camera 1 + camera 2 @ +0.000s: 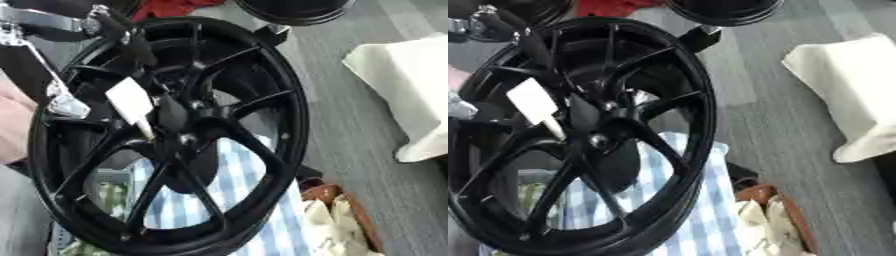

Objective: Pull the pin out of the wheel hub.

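So, quick status from my end. The wheel fills most of the view, standing on edge and tilted, with a blue checked cloth showing through the spokes behind it. The pin is the white flat tab with a pale slim stem. It sits left of the hub, in the gap between two spokes, roughly mid-height on the wheel.

Its long axis slants from upper left down to lower right, stem end pointing in at the hub. To me that means the pull goes back along that line, up and to the left, away from the hub.

Only my left arm is around. It comes in from the upper left corner, and the left robot hand is a dark shape just above the pin, against the upper left of the rim. It's black on black, so I honestly can't tell whether it's released, clenched or grasping anything. The right robot hand doesn't show at all.

Count: one pin, and three wheels, the other two only peeking in at the top edge.
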You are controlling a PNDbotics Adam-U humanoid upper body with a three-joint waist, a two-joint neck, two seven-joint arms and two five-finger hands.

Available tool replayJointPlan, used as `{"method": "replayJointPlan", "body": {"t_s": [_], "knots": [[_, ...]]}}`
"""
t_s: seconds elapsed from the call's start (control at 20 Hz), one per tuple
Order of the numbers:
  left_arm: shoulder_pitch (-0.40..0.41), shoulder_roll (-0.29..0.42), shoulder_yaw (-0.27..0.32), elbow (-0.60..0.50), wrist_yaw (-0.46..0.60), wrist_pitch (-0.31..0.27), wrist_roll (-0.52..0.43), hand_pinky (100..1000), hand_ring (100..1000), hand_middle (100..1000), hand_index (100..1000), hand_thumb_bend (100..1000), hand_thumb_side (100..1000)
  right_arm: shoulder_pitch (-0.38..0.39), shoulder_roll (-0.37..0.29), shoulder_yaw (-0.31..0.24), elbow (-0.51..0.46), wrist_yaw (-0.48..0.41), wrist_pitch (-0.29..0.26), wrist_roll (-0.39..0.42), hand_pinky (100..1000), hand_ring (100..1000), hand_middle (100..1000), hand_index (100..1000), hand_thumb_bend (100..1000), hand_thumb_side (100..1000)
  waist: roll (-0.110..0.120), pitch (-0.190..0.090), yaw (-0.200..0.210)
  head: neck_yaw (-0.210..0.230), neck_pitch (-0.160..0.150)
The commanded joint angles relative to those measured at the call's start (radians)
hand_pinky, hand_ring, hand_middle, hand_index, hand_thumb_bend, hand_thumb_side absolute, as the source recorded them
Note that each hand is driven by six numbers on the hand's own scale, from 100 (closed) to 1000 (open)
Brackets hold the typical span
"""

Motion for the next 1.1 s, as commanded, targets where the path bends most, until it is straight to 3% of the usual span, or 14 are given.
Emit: {"method": "replayJointPlan", "body": {"t_s": [0.05,0.7,0.95,1.1], "knots": [[-0.016,0.007,-0.004,0.024,-0.014,-0.05,-0.035,822,807,787,879,396,364,-0.006,-0.008,-0.002,-0.019,-0.009,0.001,0.0,817,718,752,647,100,458,-0.002,-0.011,-0.003,0.006,0.005],[-0.008,-0.008,-0.017,0.062,-0.035,-0.08,-0.035,823,811,799,867,378,309,-0.011,0.001,0.002,-0.019,-0.015,0.004,0.001,818,718,752,646,100,469,0.0,-0.007,-0.007,-0.028,-0.022],[-0.007,-0.01,-0.028,0.066,-0.042,-0.093,-0.035,823,809,782,847,340,195,-0.012,0.003,0.002,-0.019,-0.018,0.006,0.002,819,719,753,647,100,473,0.002,-0.008,-0.008,-0.026,-0.029],[-0.003,-0.011,-0.04,0.071,-0.047,-0.104,-0.035,817,800,762,829,318,178,-0.013,0.004,0.003,-0.019,-0.019,0.006,0.002,819,719,753,647,100,474,0.003,-0.008,-0.009,-0.025,-0.031]]}}
